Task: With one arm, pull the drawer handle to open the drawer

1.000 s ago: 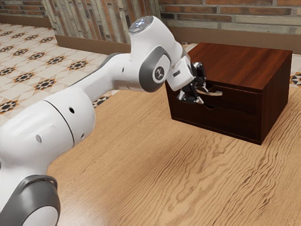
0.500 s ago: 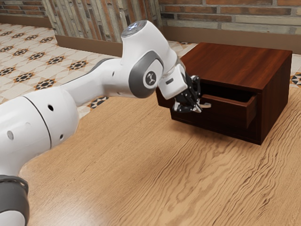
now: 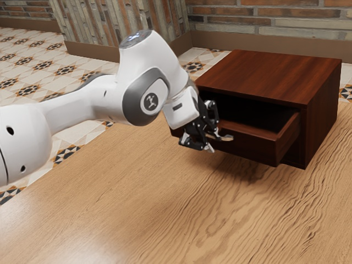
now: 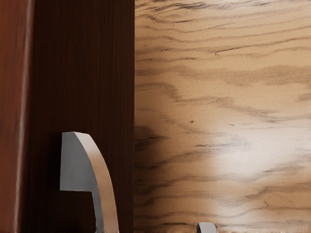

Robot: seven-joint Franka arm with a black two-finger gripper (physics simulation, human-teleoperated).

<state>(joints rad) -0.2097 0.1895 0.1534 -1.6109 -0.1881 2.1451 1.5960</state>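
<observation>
Hooking the handle (image 3: pixel 223 137), centre of the exterior frame.
You see the gripper (image 3: pixel 205 138), fingers open around it; drawer (image 3: pixel 250 146) stands partly out of the cabinet (image 3: pixel 275 74), right.

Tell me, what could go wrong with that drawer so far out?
The drawer already sits well out of the cabinet; pulling further might bring it right out and drop it onto the table. The gripper works on a thin, curved handle, so it could slip off.
</observation>
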